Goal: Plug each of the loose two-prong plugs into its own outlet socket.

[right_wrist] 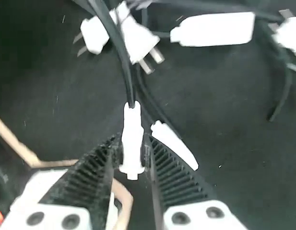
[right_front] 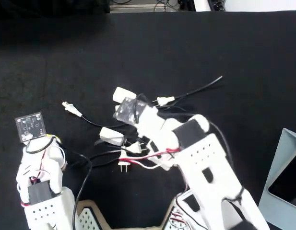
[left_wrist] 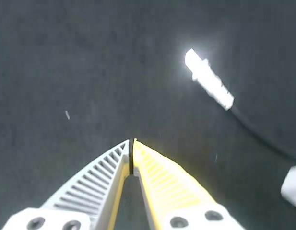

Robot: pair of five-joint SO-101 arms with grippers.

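My right gripper is shut on a slim white plug whose black cable runs away from the fingers. Beyond it lie two white two-prong plugs and a white oblong socket. From above, the right arm bends over tangled black cables, with a socket, loose plugs and a second white socket around it. Another plug lies beyond the arm. My left gripper is shut on nothing, a short way from a white plug.
A black cloth covers the table. A pale blue box stands at the right edge. The tan base board sits between the arms at the front. The left arm stands at the front left.
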